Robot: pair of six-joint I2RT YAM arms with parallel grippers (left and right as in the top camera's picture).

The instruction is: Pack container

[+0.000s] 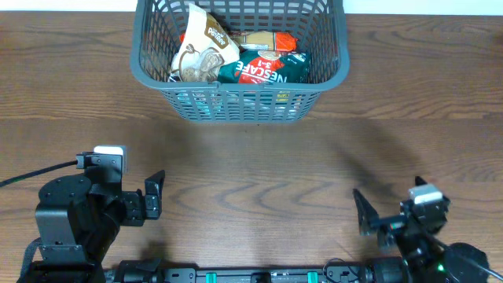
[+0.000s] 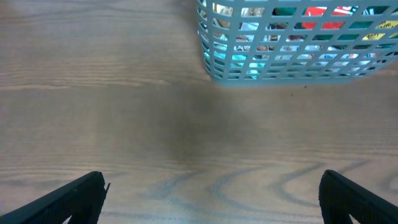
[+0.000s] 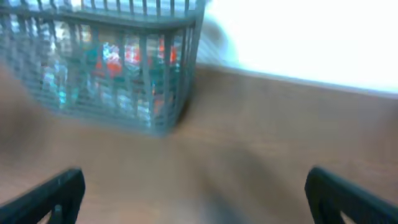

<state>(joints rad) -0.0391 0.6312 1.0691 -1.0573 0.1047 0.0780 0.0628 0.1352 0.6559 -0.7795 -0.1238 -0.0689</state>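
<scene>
The dark grey slatted container stands at the back middle of the wooden table. It holds a beige packet, a green Nescafe packet and an orange packet. It also shows in the left wrist view and, blurred, in the right wrist view. My left gripper is open and empty near the front left, its fingers wide apart over bare wood. My right gripper is open and empty near the front right.
The wooden table stretches between the container and both arms. A black cable runs from the left arm to the left edge. A bright white area lies beyond the table's far edge.
</scene>
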